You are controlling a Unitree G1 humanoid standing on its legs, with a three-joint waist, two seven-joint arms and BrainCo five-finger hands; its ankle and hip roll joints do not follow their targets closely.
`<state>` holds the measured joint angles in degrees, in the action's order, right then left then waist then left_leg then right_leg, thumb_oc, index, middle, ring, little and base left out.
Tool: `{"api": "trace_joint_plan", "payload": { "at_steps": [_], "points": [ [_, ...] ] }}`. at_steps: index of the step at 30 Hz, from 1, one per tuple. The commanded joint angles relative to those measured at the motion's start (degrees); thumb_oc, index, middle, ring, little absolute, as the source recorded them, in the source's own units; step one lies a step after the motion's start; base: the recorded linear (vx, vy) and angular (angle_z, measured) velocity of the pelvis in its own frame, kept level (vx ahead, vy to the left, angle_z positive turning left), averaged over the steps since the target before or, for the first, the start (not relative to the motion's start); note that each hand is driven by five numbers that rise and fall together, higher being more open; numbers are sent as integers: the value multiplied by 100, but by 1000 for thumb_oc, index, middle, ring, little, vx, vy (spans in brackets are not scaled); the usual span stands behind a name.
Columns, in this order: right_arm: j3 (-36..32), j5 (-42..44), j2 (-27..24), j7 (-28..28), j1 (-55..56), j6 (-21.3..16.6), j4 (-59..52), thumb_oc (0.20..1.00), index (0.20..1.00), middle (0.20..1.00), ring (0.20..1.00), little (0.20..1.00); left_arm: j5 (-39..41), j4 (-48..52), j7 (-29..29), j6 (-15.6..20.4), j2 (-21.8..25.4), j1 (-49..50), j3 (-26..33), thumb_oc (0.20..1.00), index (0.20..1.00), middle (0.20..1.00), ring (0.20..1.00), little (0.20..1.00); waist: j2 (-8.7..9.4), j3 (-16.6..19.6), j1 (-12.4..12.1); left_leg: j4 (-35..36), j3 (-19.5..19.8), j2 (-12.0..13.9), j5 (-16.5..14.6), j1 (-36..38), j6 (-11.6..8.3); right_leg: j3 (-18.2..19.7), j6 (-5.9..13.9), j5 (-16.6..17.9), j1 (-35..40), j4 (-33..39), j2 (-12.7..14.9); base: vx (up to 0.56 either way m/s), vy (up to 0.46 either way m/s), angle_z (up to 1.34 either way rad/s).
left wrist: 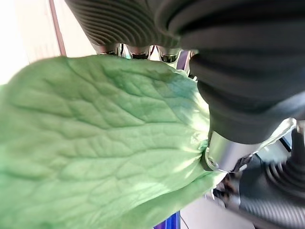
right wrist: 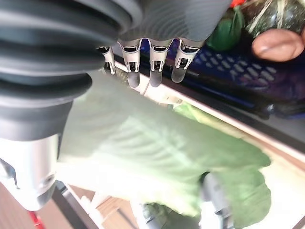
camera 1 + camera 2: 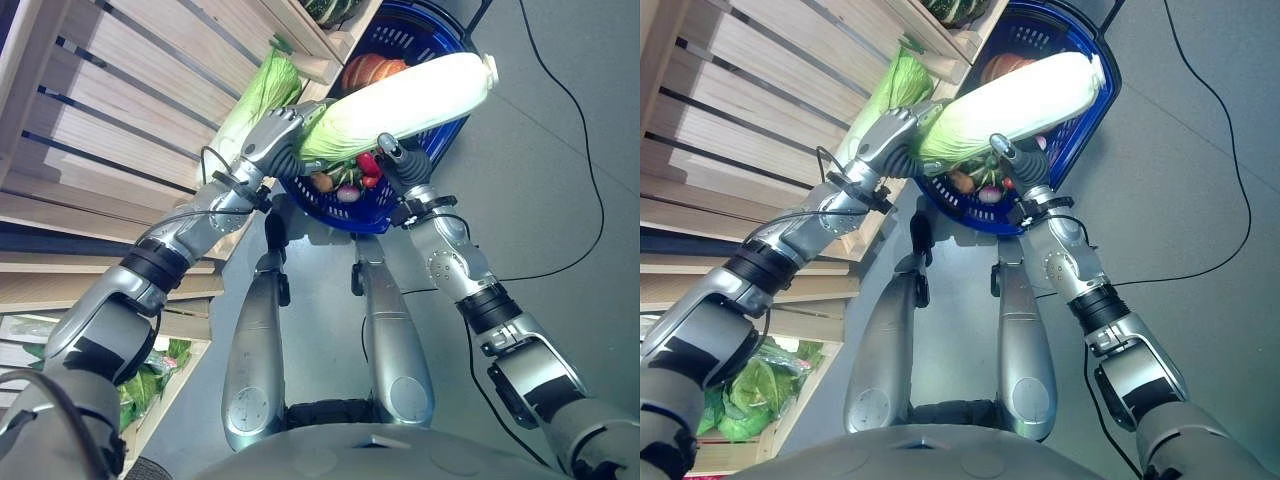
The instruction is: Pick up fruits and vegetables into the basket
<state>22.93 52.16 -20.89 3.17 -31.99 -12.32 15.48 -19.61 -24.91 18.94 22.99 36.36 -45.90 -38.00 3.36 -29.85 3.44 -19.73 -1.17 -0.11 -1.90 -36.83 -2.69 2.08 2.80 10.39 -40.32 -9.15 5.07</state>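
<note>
The left hand grasps a long napa cabbage [image 3: 400, 100], its fingers curled round the leafy green end, and the right hand [image 3: 400, 165] is open below it nearer the middle (its fingers are spread in the right wrist view). The cabbage hangs tilted just above the blue basket [image 3: 430, 40], its pale stem end over the basket's right rim. The basket, already holding a reddish-brown squash [image 3: 370, 70] and small red and brown vegetables [image 3: 345, 182], stands on the grey floor [image 3: 560, 150] beside a slatted wooden produce shelf [image 3: 110, 110], where another napa cabbage [image 3: 262, 92] lies.
</note>
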Motion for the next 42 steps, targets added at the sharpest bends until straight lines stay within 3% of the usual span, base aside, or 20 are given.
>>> {"api": "trace_joint_plan", "payload": {
  "at_steps": [1,18,19,20,21,22,42],
  "points": [
    [-37,192,-102,316,-132,-343,-754,1000,1000,1000,1000,1000,199,808,-150,160,-30,-119,26,200,200,200,200,200,-193,6,-22,680,153,-109,424,92,-68,-408,308,-654,325,-511,-143,0,0,0],
    [-210,706,-17,520,-70,-574,-968,1000,1000,1000,1000,1000,371,842,-863,-168,-19,-67,-2,200,200,200,200,200,-202,6,-12,703,153,-121,426,81,-50,-430,325,-633,307,-488,-138,0,0,0],
    [-218,755,3,574,-67,-597,-962,840,840,840,840,840,369,832,-889,-184,-28,-62,-9,200,200,200,200,200,-203,6,-12,707,152,-119,426,85,-49,-430,326,-634,311,-486,-138,0,0,0],
    [-218,780,12,599,-62,-615,-961,840,840,840,840,840,363,830,-903,-198,-32,-60,-13,200,200,200,200,200,-203,6,-13,707,153,-120,427,85,-50,-429,327,-634,311,-486,-138,0,0,0],
    [-227,819,29,614,-60,-648,-973,470,470,470,470,470,354,838,-918,-229,-30,-63,-25,200,200,200,200,200,-204,6,-12,713,154,-120,429,91,-50,-429,330,-632,317,-481,-138,0,0,0],
    [-240,827,68,662,-65,-707,-982,200,200,200,200,200,385,825,-956,-259,-38,-84,-38,200,200,200,200,200,-208,6,-10,724,154,-120,434,94,-51,-430,333,-624,318,-470,-135,0,0,0],
    [-290,866,110,815,-48,-820,-956,200,200,200,200,200,358,880,-1059,-457,-89,-36,32,200,200,200,200,200,-233,6,-12,726,166,-144,434,74,-45,-458,344,-603,302,-439,-106,0,0,0]
  ]
}}
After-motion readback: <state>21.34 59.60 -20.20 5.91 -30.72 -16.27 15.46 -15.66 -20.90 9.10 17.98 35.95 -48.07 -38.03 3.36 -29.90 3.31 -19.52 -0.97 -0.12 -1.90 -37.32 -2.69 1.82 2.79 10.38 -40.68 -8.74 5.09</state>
